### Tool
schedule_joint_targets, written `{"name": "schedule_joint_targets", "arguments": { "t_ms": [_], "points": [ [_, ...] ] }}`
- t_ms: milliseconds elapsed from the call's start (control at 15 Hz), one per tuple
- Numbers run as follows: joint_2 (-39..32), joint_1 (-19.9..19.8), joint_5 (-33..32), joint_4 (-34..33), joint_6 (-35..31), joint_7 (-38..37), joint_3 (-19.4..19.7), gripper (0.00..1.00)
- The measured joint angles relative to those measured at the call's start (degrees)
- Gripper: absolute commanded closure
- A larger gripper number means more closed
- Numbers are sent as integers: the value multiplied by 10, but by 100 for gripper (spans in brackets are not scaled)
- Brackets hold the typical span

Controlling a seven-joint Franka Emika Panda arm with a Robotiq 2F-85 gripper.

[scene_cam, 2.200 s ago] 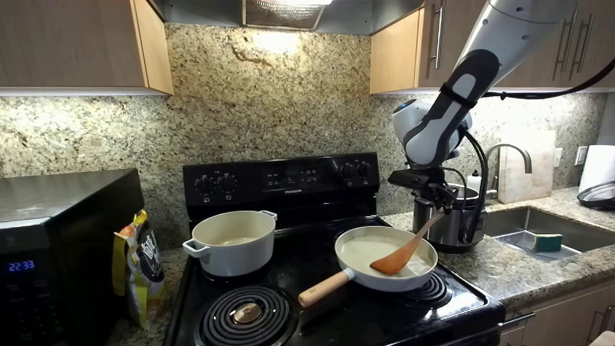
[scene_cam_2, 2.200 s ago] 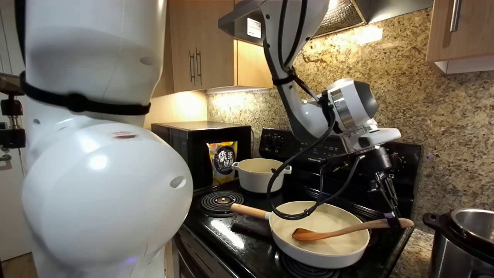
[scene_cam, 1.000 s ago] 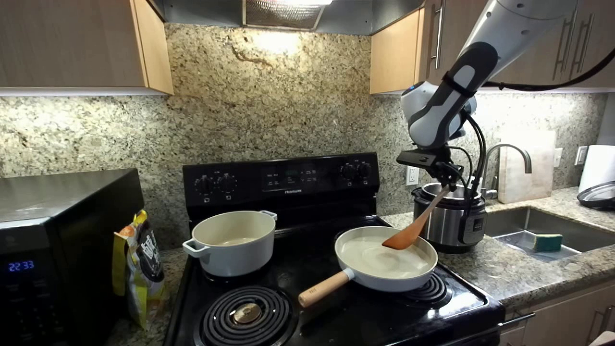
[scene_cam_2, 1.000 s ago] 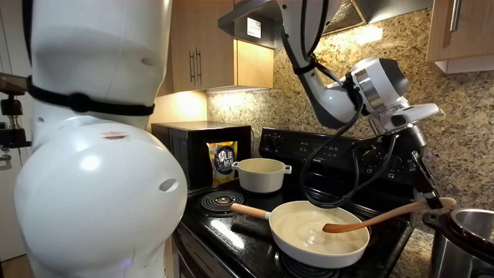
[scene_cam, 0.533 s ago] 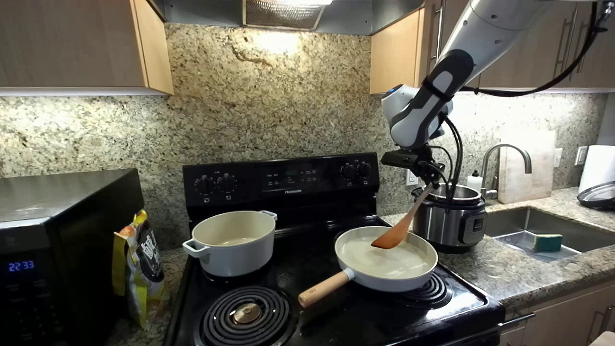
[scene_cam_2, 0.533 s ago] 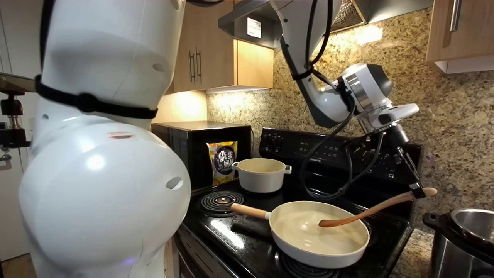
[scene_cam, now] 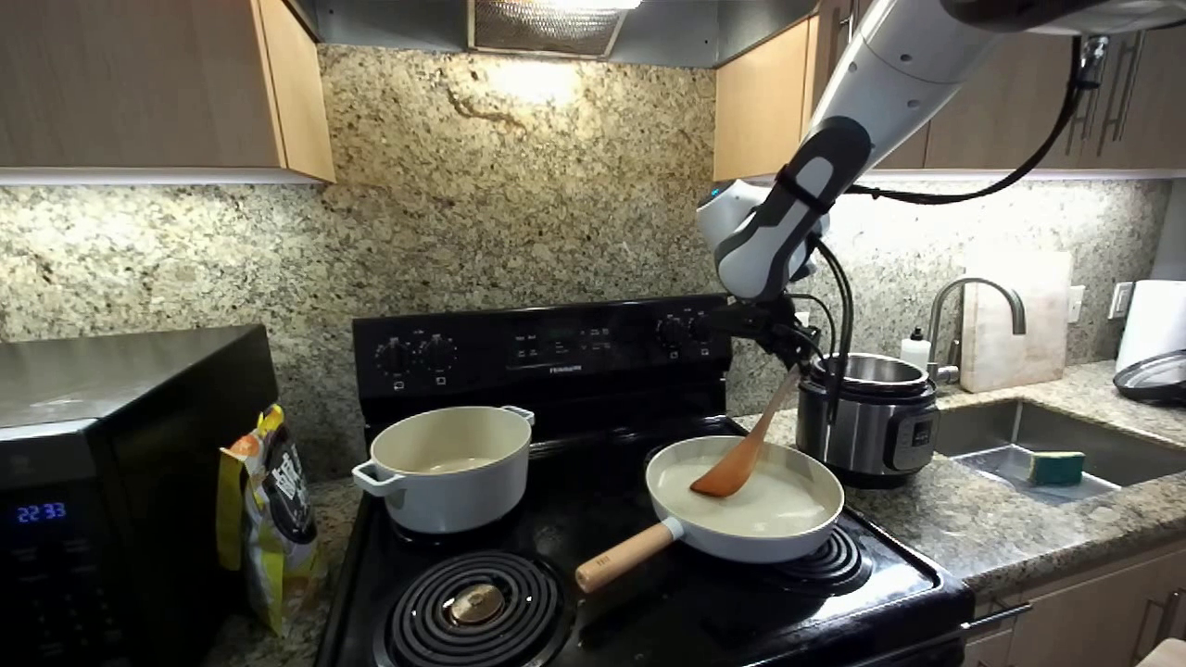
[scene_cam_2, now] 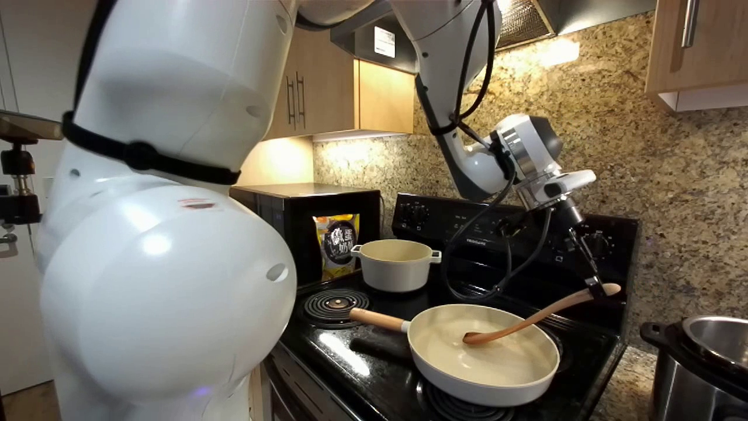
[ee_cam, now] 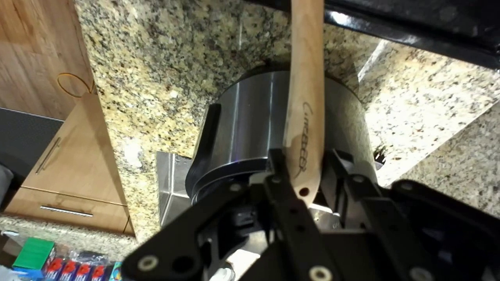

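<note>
One spatula (scene_cam: 741, 458) is counted between the jaws, one pan (scene_cam: 755, 548) and one cooker (scene_cam: 857, 435) near them. Farther off, one pot (scene_cam: 463, 496), one microwave (scene_cam: 157, 500) and one printed bag (scene_cam: 287, 519) are seen.

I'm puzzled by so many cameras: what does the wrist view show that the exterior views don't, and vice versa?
Only the wrist view shows lettering on the wooden spatula and red-and-blue packs. Only the exterior views show the frying pan, cooking pot and snack bag. Shared are the spatula clamped in the gripper and the metal cooker.
</note>
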State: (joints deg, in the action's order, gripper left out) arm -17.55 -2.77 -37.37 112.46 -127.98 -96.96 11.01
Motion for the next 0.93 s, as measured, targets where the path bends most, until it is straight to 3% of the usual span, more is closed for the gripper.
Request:
{"name": "schedule_joint_targets", "arguments": {
  "t_ms": [533, 933],
  "points": [
    [-29, 33, 1, 2, 0, 0, -18, 89],
    [-33, 33, 2, 44, 0, -7, -6, 89]
  ]
}}
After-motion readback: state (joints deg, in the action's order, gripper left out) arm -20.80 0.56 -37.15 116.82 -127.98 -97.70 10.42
